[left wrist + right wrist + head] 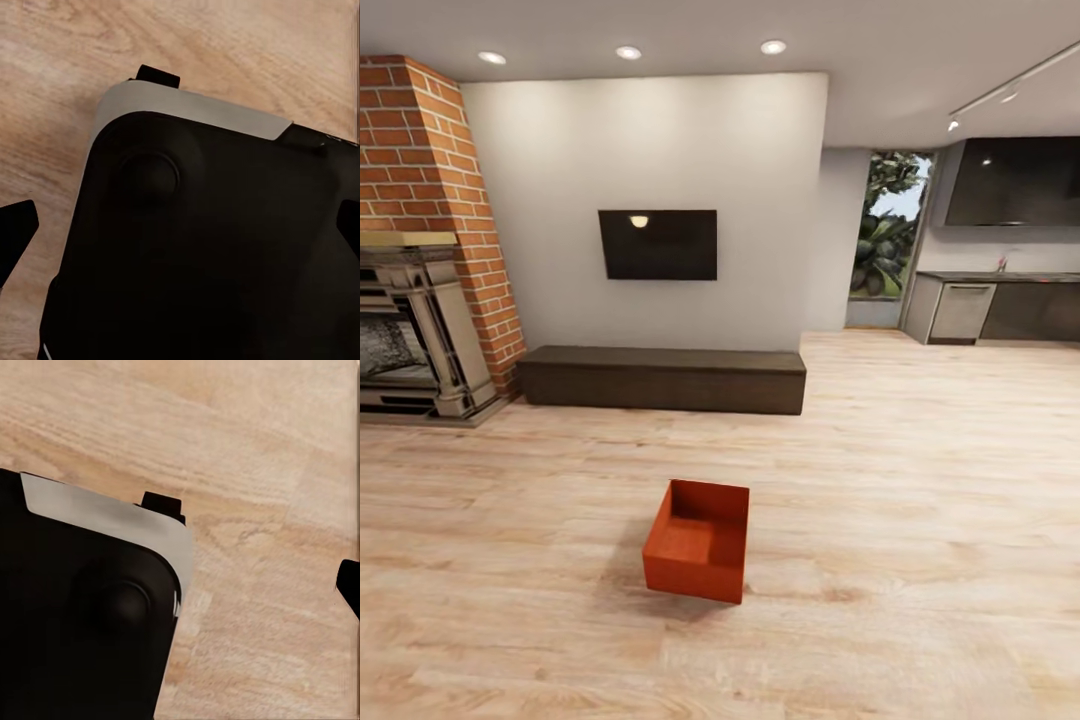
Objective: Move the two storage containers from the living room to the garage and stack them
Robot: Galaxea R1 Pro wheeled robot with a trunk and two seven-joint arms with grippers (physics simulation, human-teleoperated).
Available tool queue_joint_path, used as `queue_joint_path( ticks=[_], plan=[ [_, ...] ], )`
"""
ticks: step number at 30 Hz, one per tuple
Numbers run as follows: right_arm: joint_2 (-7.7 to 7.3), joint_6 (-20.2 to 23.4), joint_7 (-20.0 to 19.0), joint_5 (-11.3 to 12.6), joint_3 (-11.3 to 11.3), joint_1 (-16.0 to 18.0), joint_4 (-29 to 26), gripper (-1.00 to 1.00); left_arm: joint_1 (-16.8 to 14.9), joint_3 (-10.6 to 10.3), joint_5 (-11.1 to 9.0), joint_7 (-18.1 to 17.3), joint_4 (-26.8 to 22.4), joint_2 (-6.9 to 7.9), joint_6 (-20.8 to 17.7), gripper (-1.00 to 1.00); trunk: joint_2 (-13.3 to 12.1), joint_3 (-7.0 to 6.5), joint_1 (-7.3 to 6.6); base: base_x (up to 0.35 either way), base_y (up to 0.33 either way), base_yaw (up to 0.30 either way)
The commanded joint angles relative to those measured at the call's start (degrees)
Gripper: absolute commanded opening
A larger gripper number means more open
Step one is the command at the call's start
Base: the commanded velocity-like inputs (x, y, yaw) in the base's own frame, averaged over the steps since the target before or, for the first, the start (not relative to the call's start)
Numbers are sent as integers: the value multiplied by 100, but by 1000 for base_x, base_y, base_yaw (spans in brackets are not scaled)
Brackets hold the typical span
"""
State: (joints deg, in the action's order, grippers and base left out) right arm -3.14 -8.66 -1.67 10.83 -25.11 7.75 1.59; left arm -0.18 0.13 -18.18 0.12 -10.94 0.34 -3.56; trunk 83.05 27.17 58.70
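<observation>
Sitting on the light wood-plank floor [920, 480] of the living room: one orange-red storage container [698, 541], open-topped, smooth-walled, rectangular, turned slightly askew. It lies well in front of the long dark bench [662, 378] under the wall TV [658, 244]. Wrist views: dark robot body over planks; either pincer's spread, cannot tell.

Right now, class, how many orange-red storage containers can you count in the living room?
1. The storage container sits open-topped on the wood-plank floor, in front of the long dark bench below the wall TV. A second may lie outside the head view.
</observation>
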Motion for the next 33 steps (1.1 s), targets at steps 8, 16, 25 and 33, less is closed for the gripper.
queue_joint_path(
  ticks=[8, 16, 25, 33],
  plan=[
    [6, -39, -17, 60, -46, 7, 15, 100, 0, 0, -37, -2, -12, 1, -4, 100, 3, 6, 3, 322, 0, -57],
    [-1, -32, -17, 60, -46, 7, 17, 100, 0, 5, -37, -3, -13, 1, 28, 100, 3, 6, 3, 322, 18, -37],
    [-2, -31, -17, 59, -54, 7, 17, 100, 0, 5, -37, -3, -13, 1, 30, 100, 3, 6, 3, 322, 69, -1],
    [-2, -31, -17, 52, -53, 7, 17, 100, 0, 5, -37, -3, -13, 1, 30, 100, 3, 6, 3, 322, 74, 0]
  ],
)
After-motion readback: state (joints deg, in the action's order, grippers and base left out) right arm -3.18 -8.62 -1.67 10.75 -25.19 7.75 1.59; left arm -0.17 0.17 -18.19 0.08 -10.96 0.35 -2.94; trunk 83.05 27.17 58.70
